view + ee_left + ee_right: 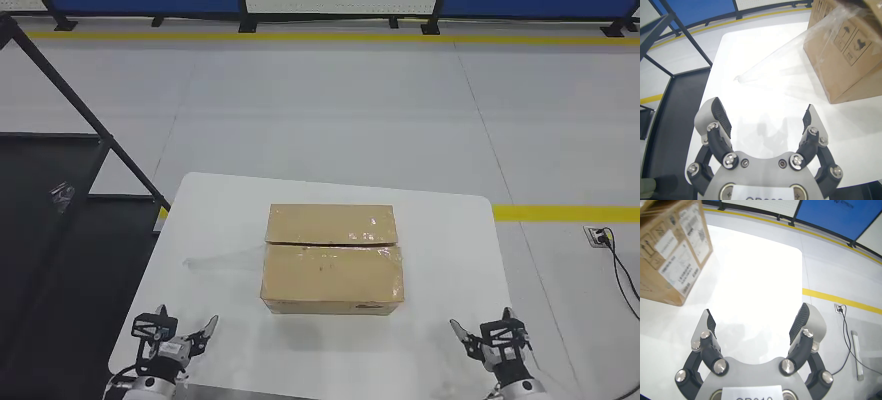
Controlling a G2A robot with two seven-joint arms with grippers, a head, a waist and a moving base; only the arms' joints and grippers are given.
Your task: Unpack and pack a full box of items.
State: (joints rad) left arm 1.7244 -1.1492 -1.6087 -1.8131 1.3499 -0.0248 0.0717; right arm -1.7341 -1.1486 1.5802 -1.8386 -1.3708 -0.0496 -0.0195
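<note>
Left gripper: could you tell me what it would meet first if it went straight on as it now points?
Probably the clear tape strip trailing from the cardboard box onto the table, though depth is unclear; the box itself sits off the line of the left gripper.

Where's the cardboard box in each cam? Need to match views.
Top view: box mid-table, flaps shut.
Left wrist view: box ahead of the open left gripper, off to one side, with clear tape trailing from it onto the table.
Right wrist view: box ahead of the open right gripper, off to one side, labelled face showing.
Shared landmark: the white table under it.
</note>
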